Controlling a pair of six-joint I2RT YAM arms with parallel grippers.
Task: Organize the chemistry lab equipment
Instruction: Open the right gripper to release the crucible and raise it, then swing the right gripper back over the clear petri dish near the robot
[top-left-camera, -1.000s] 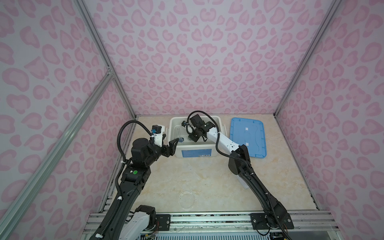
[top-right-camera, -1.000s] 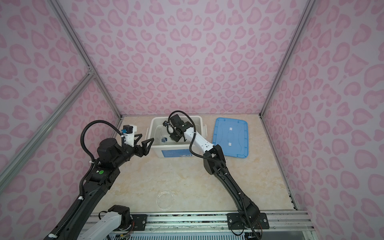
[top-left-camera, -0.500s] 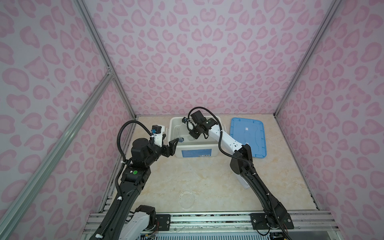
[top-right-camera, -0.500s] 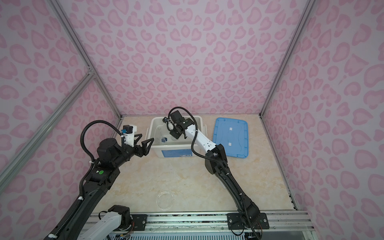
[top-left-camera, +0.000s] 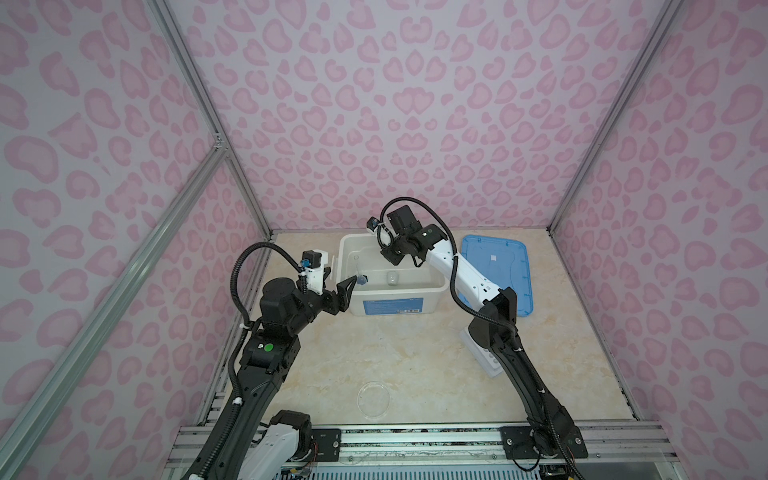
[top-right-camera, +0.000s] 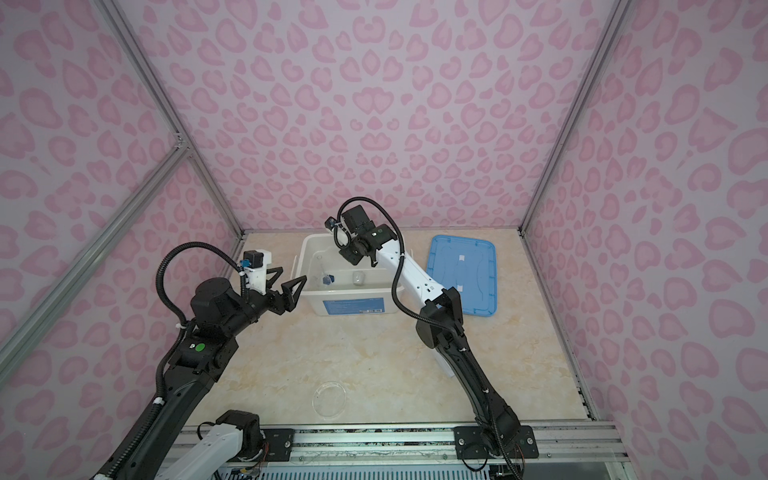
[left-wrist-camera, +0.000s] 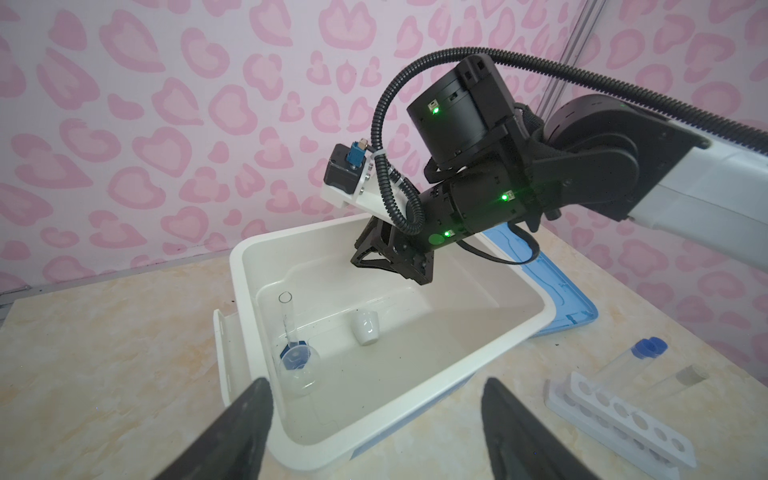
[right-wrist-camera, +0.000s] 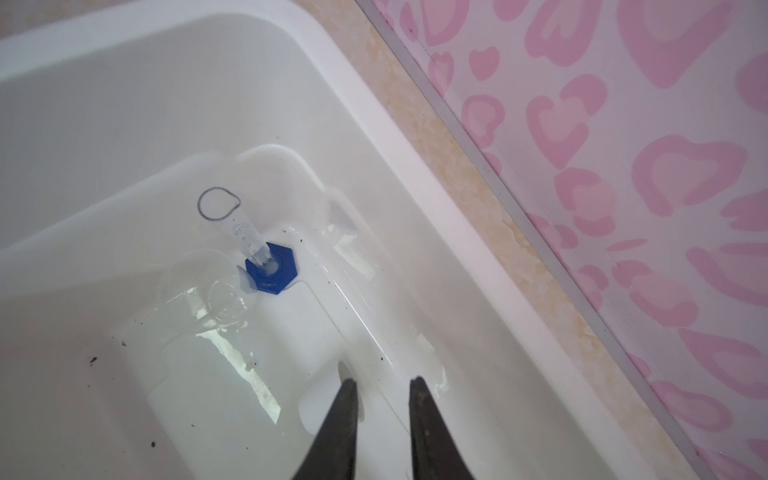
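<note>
Inside the white bin (top-left-camera: 436, 279), the small blue-based cylinder (right-wrist-camera: 270, 266) stands near the left wall, with a clear rounded vessel (right-wrist-camera: 208, 291) against it. A small pale cup (left-wrist-camera: 365, 328) rests on the bin floor. My right gripper (right-wrist-camera: 383, 380) hangs over the bin with its jaws a little apart and nothing between them; the cup lies below its fingertips. My left gripper (left-wrist-camera: 376, 382) is wide open and empty at the bin's front left corner. The clear round dish (top-left-camera: 374, 400) lies on the table near the front. The white rack (left-wrist-camera: 619, 419) and capped test tubes (left-wrist-camera: 640, 357) lie to the right.
The blue lid (top-left-camera: 496, 274) lies flat to the right of the bin. In both top views my right arm crosses over the rack (top-left-camera: 488, 357) and hides much of it. Pink patterned walls close in the table on three sides.
My right gripper's jaws have parted slightly, and it has risen well up, nearly straight. The left arm has not moved.
</note>
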